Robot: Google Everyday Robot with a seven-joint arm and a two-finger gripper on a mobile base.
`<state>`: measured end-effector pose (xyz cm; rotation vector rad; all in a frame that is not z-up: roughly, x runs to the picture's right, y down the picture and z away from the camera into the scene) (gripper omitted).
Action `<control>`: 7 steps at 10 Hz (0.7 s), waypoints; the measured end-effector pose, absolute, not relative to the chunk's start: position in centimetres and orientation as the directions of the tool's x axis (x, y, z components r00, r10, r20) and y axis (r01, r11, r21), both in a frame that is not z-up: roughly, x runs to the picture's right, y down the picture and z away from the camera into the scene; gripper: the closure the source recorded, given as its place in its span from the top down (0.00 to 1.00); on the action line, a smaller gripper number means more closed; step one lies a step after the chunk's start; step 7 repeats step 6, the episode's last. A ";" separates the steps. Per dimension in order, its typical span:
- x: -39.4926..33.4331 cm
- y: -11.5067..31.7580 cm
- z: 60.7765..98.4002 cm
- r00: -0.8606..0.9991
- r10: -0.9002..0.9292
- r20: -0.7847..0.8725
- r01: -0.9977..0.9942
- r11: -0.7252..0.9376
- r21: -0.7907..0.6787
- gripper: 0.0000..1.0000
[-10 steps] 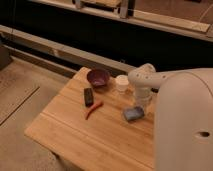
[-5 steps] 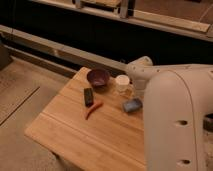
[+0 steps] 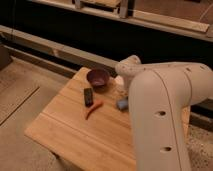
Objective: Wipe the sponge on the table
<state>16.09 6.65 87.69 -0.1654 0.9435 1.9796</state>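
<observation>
The sponge (image 3: 121, 104), a small blue-grey block, lies flat on the wooden table (image 3: 75, 130) to the right of centre. Its right part is hidden behind my white arm. My gripper (image 3: 123, 95) comes down from the wrist right over the sponge, and most of it is covered by the arm's big forearm, which fills the right side of the camera view.
A purple bowl (image 3: 98, 77) stands near the table's far edge. A white cup (image 3: 118, 81) peeks out beside it, by the wrist. A black narrow object (image 3: 88, 96) and a thin orange stick (image 3: 93, 108) lie left of the sponge. A dark wall runs behind the table.
The sponge has slid toward the far side and then leftward under the gripper. The arm swung with it and now covers more of the right side.
</observation>
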 end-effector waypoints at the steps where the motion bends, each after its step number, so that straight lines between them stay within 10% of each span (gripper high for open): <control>1: 14.9 6.3 87.8 -0.561 0.687 -0.461 -0.793 -0.287 0.537 0.00; 7: 6.9 5.6 87.1 -0.461 0.726 -0.511 -0.872 -0.261 0.415 0.00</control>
